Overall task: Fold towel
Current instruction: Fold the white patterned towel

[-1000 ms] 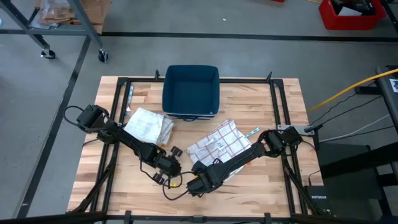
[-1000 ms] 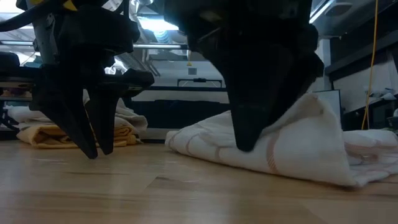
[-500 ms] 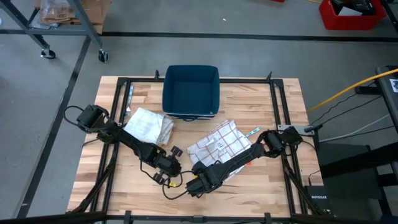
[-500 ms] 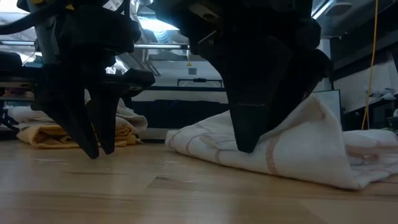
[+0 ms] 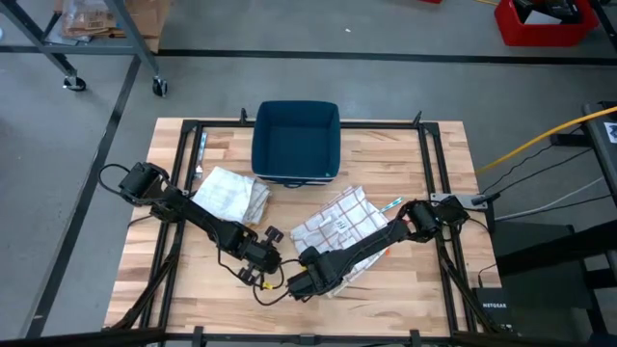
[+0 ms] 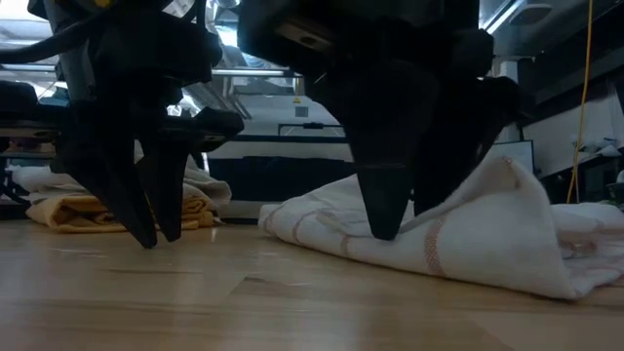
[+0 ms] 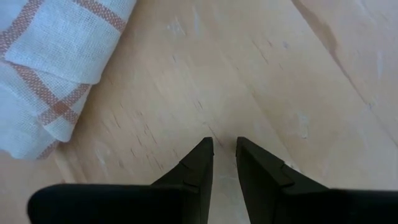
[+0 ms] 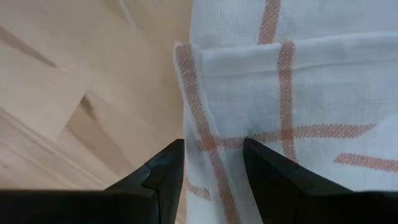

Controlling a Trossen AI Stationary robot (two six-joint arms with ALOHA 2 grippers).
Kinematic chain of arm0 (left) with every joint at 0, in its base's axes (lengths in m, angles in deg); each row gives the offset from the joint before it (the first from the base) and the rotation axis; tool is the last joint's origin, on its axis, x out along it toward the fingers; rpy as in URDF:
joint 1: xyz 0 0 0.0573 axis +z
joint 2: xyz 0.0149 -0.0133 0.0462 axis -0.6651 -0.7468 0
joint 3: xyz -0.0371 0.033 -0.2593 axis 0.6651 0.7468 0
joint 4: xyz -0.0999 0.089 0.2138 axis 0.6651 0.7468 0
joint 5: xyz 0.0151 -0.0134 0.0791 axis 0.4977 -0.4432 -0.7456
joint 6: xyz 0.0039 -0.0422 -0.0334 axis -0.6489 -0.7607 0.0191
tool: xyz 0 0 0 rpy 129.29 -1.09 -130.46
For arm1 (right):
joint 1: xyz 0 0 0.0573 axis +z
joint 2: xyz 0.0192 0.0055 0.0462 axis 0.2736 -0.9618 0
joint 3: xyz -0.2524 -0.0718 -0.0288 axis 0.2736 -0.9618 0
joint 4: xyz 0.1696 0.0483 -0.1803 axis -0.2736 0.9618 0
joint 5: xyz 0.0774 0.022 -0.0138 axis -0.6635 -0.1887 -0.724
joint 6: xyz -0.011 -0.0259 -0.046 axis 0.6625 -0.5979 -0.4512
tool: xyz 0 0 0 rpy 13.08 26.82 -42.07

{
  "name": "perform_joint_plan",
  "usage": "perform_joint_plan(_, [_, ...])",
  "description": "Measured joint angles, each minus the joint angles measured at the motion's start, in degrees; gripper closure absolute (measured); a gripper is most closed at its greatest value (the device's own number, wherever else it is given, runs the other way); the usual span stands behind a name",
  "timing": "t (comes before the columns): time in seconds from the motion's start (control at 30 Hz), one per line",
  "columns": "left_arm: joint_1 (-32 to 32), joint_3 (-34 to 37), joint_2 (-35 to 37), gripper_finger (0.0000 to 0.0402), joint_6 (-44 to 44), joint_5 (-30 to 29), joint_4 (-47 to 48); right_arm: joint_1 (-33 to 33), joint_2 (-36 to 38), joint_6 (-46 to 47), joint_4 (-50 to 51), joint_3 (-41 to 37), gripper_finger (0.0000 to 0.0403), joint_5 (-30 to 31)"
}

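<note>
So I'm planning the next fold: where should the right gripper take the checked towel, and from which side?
Probably the checked towel by its near hemmed corner, from above. That layered edge lies on the table directly between the right gripper's open fingers.

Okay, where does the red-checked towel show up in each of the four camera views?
High view: the checked towel lies right of centre, just in front of the blue bin.
Low view: it fills the right half, heaped on the wooden tabletop.
Left wrist view: only a corner, upper left.
Right wrist view: it covers the right side, its edge between the right gripper fingers.
Shared landmark: the towel's red stripes on the light wood.
</note>
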Motion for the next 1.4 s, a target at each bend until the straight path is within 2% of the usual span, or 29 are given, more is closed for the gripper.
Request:
perform_joint_plan(0.23, [0.0, 0.0, 0.0, 0.0339, 0.0, 0.0, 0.0, -0.7, 0.0, 0.0, -0.4, 0.0, 0.0248, -2.8])
perform_joint_plan(0.73, [0.0, 0.0, 0.0, 0.0339, 0.2, 0.0, -0.6, -1.4, 0.1, -1.2, 0.2, 0.6, 0.0393, -3.8])
perform_joint_plan(0.93, [0.0, 0.0, 0.0, 0.0339, 0.2, 0.0, -0.6, -1.4, 0.5, -0.5, 5.7, 1.8, 0.0394, -5.2])
perform_joint_plan(1.2, [0.0, 0.0, 0.0, 0.0339, 0.0, 0.0, -0.6, -1.3, 0.6, 2.2, 27.7, 10.2, 0.0398, -3.9])
perform_joint_plan(1.3, [0.0, 0.0, 0.0, 0.0339, 0.0, 0.0, -0.6, -1.3, 1.2, 0.6, 26.7, 10.4, 0.04, -0.7])
perform_joint_plan(1.4, [-0.1, 0.0, 0.0, 0.0339, -0.1, 0.0, -0.5, -1.4, 1.2, 0.1, 27.0, 9.8, 0.0397, -0.2])
